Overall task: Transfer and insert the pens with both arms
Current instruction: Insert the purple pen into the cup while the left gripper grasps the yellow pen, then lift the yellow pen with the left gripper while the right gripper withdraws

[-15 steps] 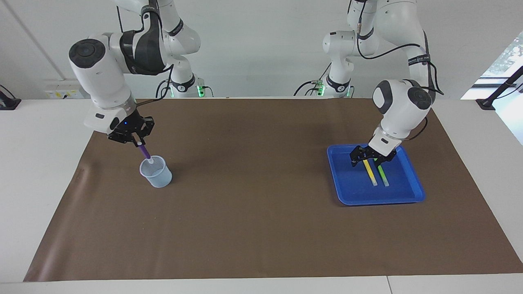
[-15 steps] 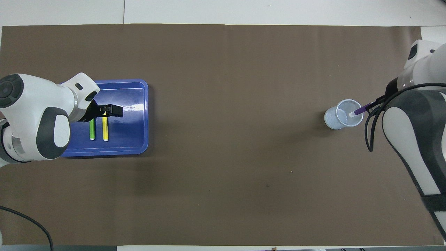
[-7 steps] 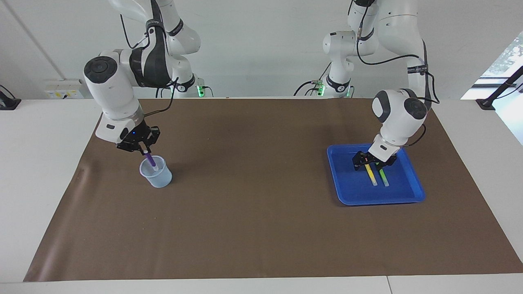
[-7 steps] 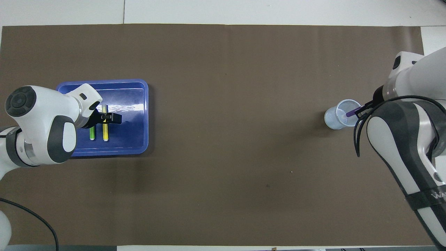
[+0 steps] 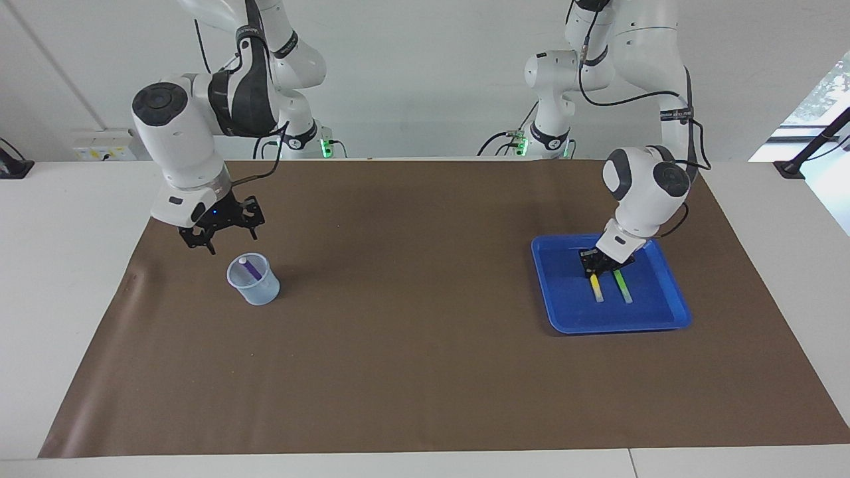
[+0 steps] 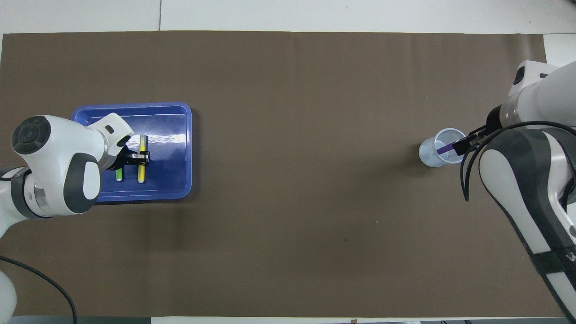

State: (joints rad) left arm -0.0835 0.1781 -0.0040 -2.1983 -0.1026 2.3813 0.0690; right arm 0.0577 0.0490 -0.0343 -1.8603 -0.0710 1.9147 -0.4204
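Note:
The purple pen leans inside a translucent cup at the right arm's end of the table. My right gripper hangs open just above the cup, holding nothing. In the blue tray at the left arm's end lie the yellow pen and the green pen, side by side. My left gripper is down in the tray, shut on the yellow pen near its middle.
A brown mat covers the table between the cup and the tray. White table borders it on all sides.
My right gripper opened; the purple pen dropped into the cup. My left gripper came down into the tray and shut on the yellow pen.

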